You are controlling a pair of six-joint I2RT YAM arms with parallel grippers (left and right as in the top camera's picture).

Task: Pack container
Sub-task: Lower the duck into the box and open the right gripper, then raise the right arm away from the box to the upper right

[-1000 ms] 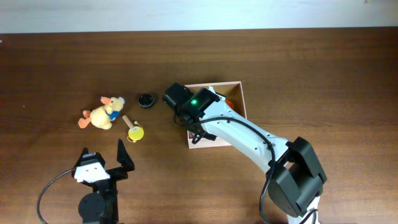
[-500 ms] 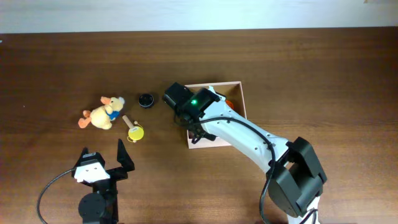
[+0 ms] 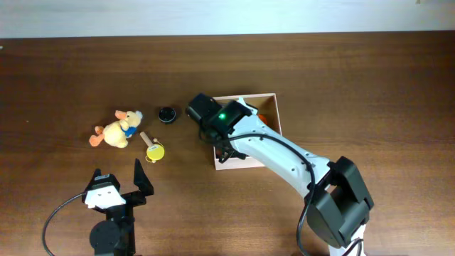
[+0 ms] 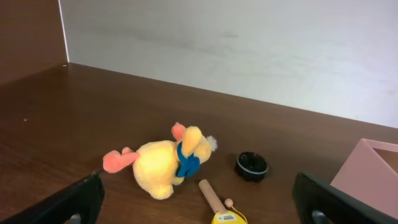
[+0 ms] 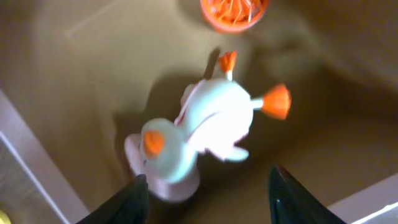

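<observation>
- Dark brown wooden table (image 3: 370,78) backed by a plain white wall (image 4: 249,50) along its far edge
- Square shallow white-walled cardboard container (image 3: 227,164) sits near the middle of the table, a little toward the far edge, largely covered from overhead by the white right arm (image 3: 270,153)
- Handling, judged: the container looks light, with thin walls that are stiff but easy to crush, and it is likely to slide on the smooth table if pushed; best grasp is a pinch across one wall at the rim, near a free corner
- Contents: a white plush bird toy with orange beak and feet (image 5: 205,124) lies on the tan floor, and an orange round ribbed object (image 5: 233,9) lies just beyond it
- Right gripper (image 5: 208,186) hangs over the toy, fingers apart and clear of it, holding nothing
- Left gripper (image 3: 119,178) rests near the table's near-left edge, jaws spread wide and empty
- Outside the container, on the left half of the table: a yellow plush duck with blue scarf (image 3: 114,132), a small black round cap (image 3: 166,114) and a yellow toy with wooden handle (image 3: 152,148)
- Against the earlier overhead frames: no visible shift in either arm, the container or the three loose items
</observation>
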